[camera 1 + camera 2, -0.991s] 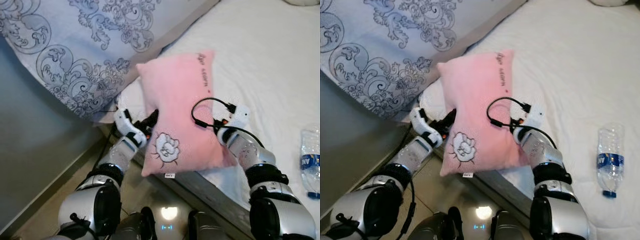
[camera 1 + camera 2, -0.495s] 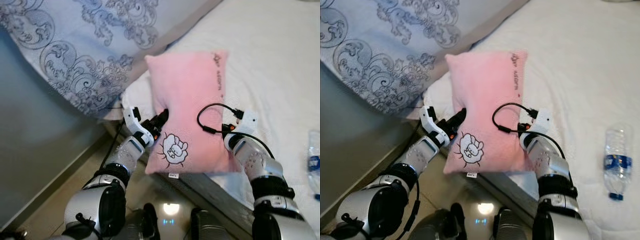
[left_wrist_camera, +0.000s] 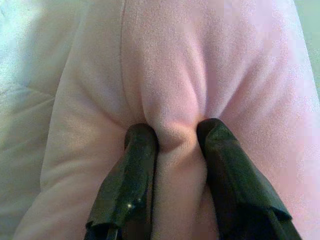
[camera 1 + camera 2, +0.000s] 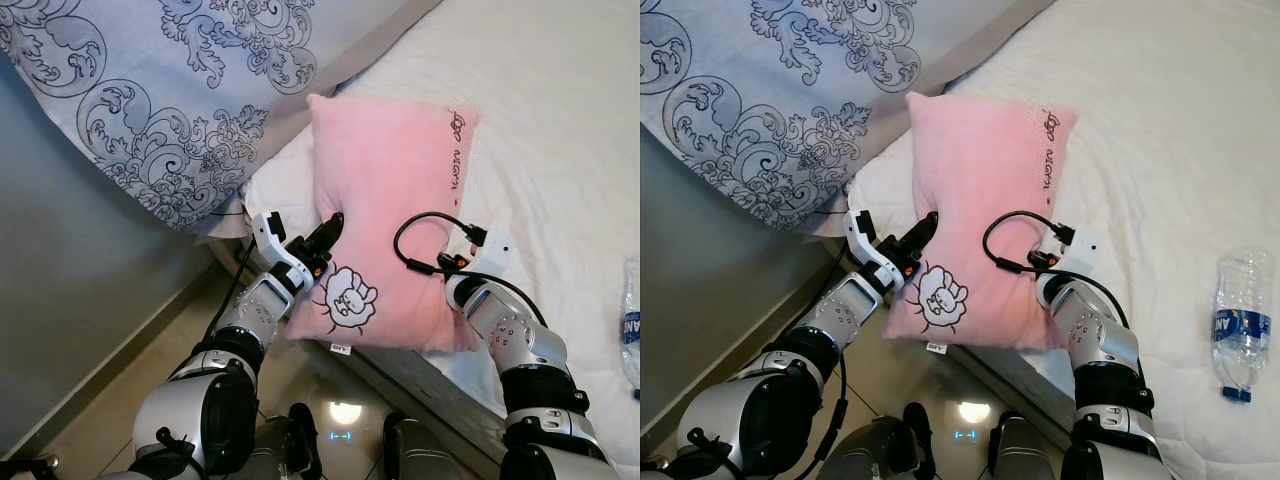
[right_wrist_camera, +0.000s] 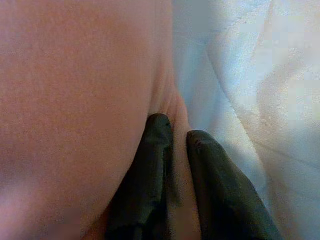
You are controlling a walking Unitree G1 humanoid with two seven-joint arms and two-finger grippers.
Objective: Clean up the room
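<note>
A pink pillow [image 4: 390,200] with a small cartoon print lies over the near edge of the white bed [image 4: 560,120]. My left gripper [image 4: 328,232] is shut on a fold of the pillow's left side; in the left wrist view its fingers [image 3: 135,170] pinch a pink ridge of the pillow [image 3: 175,75]. My right gripper [image 5: 175,137] is shut on the pillow's right edge [image 5: 75,100], beside the white sheet [image 5: 250,75]. In the eye views the right wrist [image 4: 480,300] sits at the pillow's lower right, a black finger showing on top of the pillow.
A large grey-blue patterned pillow [image 4: 180,90] lies at the bed's upper left, just behind the pink one. A plastic water bottle [image 4: 1242,320] rests on the bed to the right. A grey wall [image 4: 70,300] and tiled floor [image 4: 120,400] lie at left.
Both grippers have moved the pink pillow only a little. The camera has also shifted a little.
</note>
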